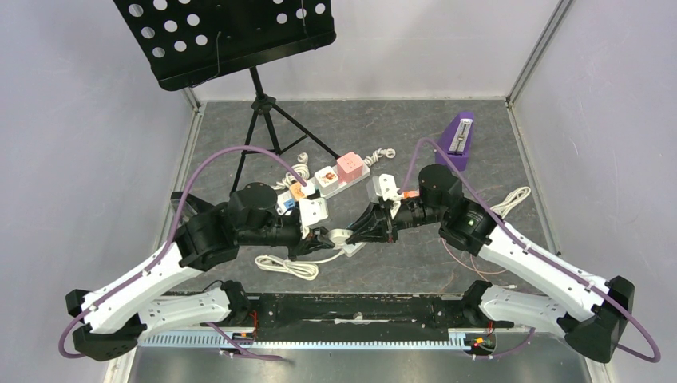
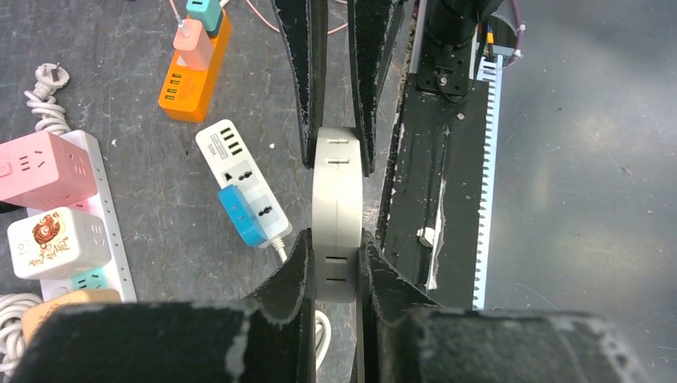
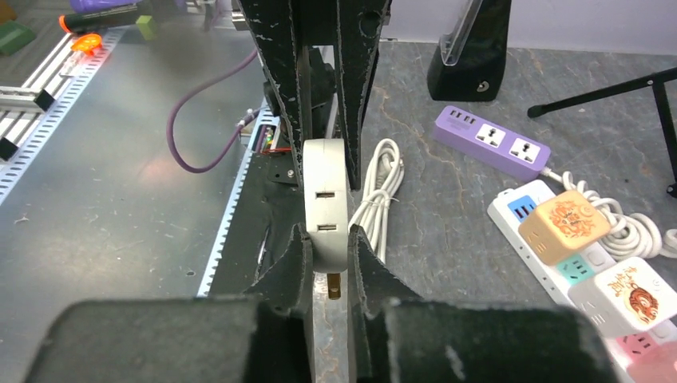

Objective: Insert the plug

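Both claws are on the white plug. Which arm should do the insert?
Left, probably. The left claw and right claw both clamp the white plug. Its brass prong points back into the right claw, so the left would hold it prong-outward.

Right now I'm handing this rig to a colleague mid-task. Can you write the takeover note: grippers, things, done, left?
Left gripper: shut on the white plug.
Right gripper: shut on the same plug from the opposite side.
Plug: held between both arms, with a brass prong showing at one end.
Done: plug gripped.
Left: insert it, probably into the white power strip.
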Robot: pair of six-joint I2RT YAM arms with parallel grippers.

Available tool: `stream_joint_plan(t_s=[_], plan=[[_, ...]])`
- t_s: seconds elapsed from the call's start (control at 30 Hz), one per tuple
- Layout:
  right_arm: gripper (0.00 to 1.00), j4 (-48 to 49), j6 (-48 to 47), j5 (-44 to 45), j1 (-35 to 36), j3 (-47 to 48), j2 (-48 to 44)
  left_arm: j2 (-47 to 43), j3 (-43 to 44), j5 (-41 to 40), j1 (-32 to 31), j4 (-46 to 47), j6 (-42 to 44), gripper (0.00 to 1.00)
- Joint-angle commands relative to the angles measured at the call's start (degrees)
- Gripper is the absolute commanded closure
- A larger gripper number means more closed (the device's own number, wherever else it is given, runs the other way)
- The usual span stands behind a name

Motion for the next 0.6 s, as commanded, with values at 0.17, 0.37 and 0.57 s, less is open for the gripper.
stream_joint_plan(t_s=[0.17,0.37,0.57], plan=[[1.00,13.4,8.7,1.4,0.0,-0.7,-0.8,-0.4,0.0,2.2,-0.4,5.0,-1.0,0.54],[1.00,15.4,12.0,2.1,0.0,-1.3,-0.8,0.4,-1.8,0.0,-0.4,9.3,-3.6,0.53],[1.00,16.4,13.5,2.6,0.0,-1.9,-0.8,-0.6,-3.1,-1.1,-0.4,12.6,-4.9,0.59]])
